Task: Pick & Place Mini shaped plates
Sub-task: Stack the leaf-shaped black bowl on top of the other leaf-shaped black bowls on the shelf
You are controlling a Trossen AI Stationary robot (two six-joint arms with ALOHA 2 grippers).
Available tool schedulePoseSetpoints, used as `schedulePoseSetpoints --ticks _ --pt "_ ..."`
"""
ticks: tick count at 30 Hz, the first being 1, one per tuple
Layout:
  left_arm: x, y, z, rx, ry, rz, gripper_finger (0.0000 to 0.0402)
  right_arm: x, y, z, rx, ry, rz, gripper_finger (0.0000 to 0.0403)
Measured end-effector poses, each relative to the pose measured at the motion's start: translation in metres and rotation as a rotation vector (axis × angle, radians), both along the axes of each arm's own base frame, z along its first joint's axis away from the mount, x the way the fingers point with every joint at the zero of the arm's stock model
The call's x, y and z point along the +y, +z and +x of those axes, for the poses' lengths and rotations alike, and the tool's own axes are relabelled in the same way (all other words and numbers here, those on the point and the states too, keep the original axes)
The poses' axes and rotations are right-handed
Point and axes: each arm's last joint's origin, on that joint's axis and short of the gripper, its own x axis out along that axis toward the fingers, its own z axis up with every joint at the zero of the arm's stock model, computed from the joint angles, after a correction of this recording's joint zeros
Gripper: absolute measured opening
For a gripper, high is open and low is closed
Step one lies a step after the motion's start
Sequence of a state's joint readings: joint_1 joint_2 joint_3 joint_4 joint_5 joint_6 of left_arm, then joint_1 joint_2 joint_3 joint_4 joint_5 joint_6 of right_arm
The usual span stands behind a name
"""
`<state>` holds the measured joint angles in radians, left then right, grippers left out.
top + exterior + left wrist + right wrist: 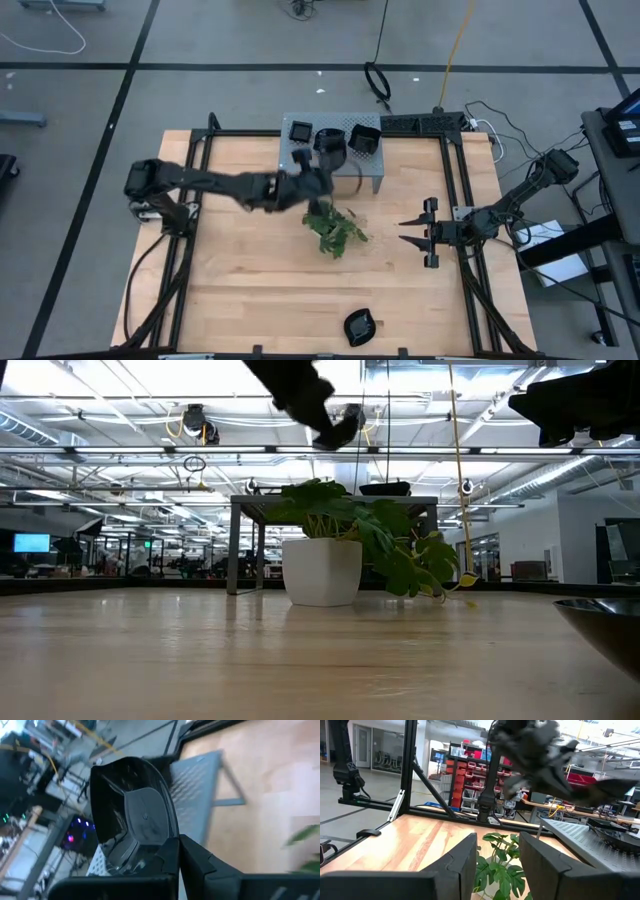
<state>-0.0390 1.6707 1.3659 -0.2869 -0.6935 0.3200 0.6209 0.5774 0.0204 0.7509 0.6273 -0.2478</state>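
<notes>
High view: left gripper (pixel 322 160) is clamped on a black plate (pixel 331 147) above the stand (pixel 368 172). It should lower gently and level before letting go. Right gripper (pixel 412 232) waits, fingers apart.

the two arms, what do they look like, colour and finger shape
Both arms are dark, near black, built of slim jointed segments. The right gripper ends in two pointed black fingers with flat, blocky faces. The left gripper has the same matt black fingers. Black cables trail behind the right arm.

Glossy black mini plates (pixel 330 143): three up on the stand, perhaps one held; another (pixel 360 326) at table's near edge.
</notes>
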Motion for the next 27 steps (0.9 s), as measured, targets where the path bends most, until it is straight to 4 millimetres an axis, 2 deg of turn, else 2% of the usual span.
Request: schedulePoseSetpoints --ticks 5,10,16,20,27 --pt "0.045 -0.006 0.0 0.015 0.061 -0.049 0.0008 0.0 0.0 0.0 0.0 0.0 0.0 0.0134" --pt "0.07 -0.011 -0.001 0.005 0.091 -0.102 0.0009 0.0 0.0 0.0 0.0 0.0 0.0 0.0134" --pt "0.082 -0.01 -0.003 0.015 0.11 -0.09 0.0004 0.0 0.0 0.0 0.0 0.0 0.0 0.0134" --pt "0.087 -0.011 -0.004 0.013 0.1 -0.108 0.0014 0.0 0.0 0.0 0.0 0.0 0.0 0.0134" --pt "0.089 -0.021 0.002 0.03 0.079 -0.128 0.0005 0.0 0.0 0.0 0.0 0.0 0.0 0.0134"
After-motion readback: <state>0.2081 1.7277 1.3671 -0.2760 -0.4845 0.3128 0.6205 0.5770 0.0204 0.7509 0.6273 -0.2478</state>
